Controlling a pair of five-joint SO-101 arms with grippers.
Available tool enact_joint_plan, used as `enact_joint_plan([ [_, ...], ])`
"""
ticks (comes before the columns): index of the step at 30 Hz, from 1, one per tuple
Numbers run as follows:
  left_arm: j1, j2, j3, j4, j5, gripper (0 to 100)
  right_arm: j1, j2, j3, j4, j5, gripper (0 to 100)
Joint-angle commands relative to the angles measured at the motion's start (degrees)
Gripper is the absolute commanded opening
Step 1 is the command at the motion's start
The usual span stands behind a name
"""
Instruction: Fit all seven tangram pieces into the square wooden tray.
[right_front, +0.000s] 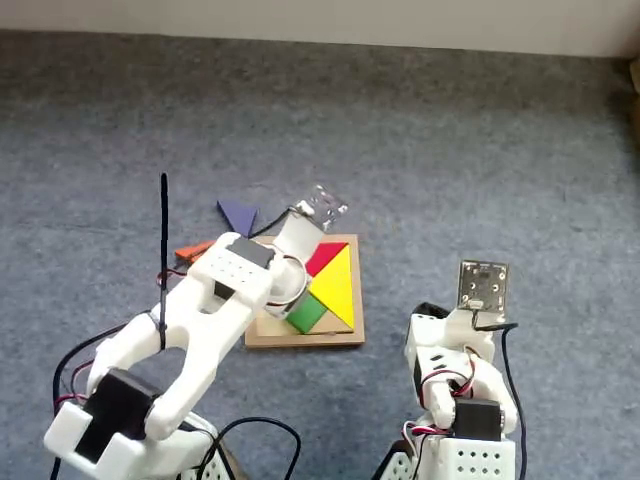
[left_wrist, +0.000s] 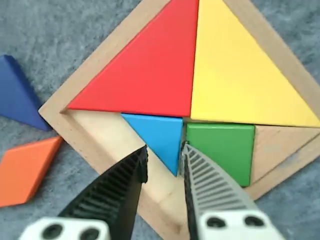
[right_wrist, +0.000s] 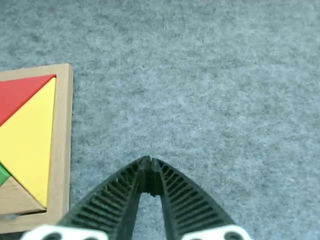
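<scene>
Five of seven tangram pieces sit in the tray (right_front: 305, 340) at the centre of the high view: a red triangle (left_wrist: 150, 70), a yellow triangle (left_wrist: 240, 75), a blue triangle (left_wrist: 160, 132), a green square (left_wrist: 220, 150) and a plain wood-coloured triangle. Bare tray floor shows only on the blue side of the blue and green pair. By that count two pieces are left. Both of them lie on the carpet: a dark triangle (right_front: 238, 213) just above and left of the tray, and an orange parallelogram (right_front: 192, 250) to its left. The left gripper (left_wrist: 164, 152) hangs over the tray, fingers slightly apart, the blue triangle's tip between them; contact cannot be judged. The right gripper (right_wrist: 150, 175), fingers together, sits at the right of the high view, apart from the tray.
</scene>
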Motion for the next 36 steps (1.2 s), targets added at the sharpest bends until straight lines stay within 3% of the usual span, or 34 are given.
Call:
enact_joint_plan([
  [1,1.3,-6.3,-1.2,0.8,1.7,13,0.7,0.2,6.3,-1.0,-0.2,0.5],
  [6,-2.1,-16.2,2.6,1.1,1.9,13,0.7,0.2,6.3,-1.1,-0.2,0.5],
  [12,-15.3,-20.5,2.4,1.1,1.8,13,0.7,0.2,6.3,-1.1,-0.2,0.5],
  [17,-22.5,-20.4,0.4,1.5,1.8,23,0.7,0.2,6.3,-1.1,-0.2,0.5],
  [22,-22.9,-20.4,0.4,1.8,1.6,24,0.7,0.2,6.3,-1.1,-0.2,0.5],
  [29,-23.6,-20.4,-0.7,3.6,-11.1,24,0.7,0.2,6.3,-1.1,-0.2,0.5],
  [36,-24.8,-8.5,-15.5,14.4,-18.5,24,0.7,0.2,6.3,-1.1,-0.2,0.5],
])
